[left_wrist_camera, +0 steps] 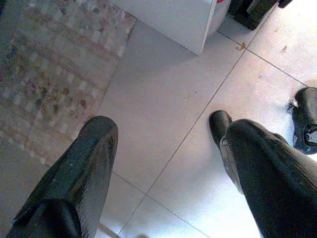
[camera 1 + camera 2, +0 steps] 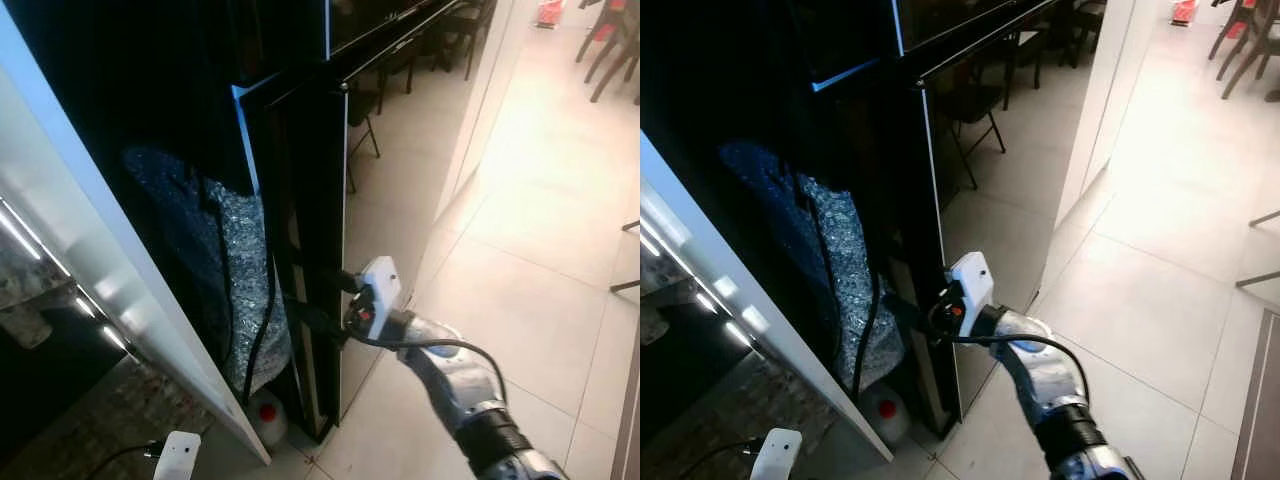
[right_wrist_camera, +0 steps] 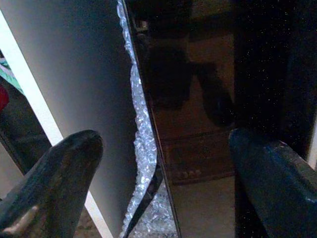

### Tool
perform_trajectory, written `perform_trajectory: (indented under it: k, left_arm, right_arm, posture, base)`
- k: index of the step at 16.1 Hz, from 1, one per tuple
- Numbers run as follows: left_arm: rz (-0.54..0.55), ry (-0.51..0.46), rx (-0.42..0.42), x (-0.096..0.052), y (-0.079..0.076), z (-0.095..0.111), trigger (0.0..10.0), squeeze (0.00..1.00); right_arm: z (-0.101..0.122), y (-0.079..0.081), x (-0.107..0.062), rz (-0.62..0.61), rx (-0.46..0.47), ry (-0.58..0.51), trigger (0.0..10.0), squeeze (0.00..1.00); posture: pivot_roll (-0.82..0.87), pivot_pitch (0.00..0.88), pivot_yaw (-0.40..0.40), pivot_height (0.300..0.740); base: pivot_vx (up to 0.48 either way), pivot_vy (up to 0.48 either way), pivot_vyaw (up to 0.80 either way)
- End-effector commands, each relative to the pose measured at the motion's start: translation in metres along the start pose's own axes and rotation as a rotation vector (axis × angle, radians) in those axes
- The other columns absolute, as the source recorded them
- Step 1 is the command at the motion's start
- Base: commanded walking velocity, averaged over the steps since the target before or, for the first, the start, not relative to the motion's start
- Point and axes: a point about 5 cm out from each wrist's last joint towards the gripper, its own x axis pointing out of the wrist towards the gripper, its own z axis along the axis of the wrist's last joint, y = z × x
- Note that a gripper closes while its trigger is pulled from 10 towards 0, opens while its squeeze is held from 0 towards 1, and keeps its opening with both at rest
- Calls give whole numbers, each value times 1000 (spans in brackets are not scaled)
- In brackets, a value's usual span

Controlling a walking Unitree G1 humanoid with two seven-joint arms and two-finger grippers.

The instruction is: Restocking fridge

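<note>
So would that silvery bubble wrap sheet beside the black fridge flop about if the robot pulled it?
Probably. The silvery bubble wrap sheet hangs in soft folds, so it looks floppy and light. Its bubbled surface might slip between the right gripper fingers.

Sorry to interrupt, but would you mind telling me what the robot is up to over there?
It is working at the black fridge. The right gripper reaches to the edge of the glossy door, its fingers open on either side of that edge. Bubble wrap and a black cable hang beside the fridge. The left gripper hangs open above the tiled floor, holding nothing.
</note>
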Motion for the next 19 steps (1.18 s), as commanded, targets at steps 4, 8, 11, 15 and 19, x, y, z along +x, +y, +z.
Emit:
perform_trajectory:
  k: [4,8,11,15,19]
  left_arm:
    - [10,0,-13,-1,5,-2,10000,0]
    - [8,0,-11,-1,4,-2,10000,0]
    - [6,-1,-14,-1,3,-1,10000,0]
    - [3,3,-15,-1,3,-4,10000,0]
    - [-1,7,-14,-1,2,-5,10000,0]
  right_arm:
    - [8,-1,15,37,-34,-10,10000,0]
    - [22,-4,30,60,-53,-25,10000,0]
    - [27,-7,39,44,-53,-34,10000,0]
    - [16,-2,26,30,-74,-55,10000,0]
    - [2,12,-4,31,-71,-63,10000,0]
  posture:
    - [-177,0,85,740]
    - [-176,0,85,740]
    - [-168,0,81,740]
    - [-179,0,74,740]
    - [-191,0,70,740]
  base:
    - [0,0,0]
    - [0,0,0]
    - [0,0,0]
    - [0,0,0]
    - [0,0,0]
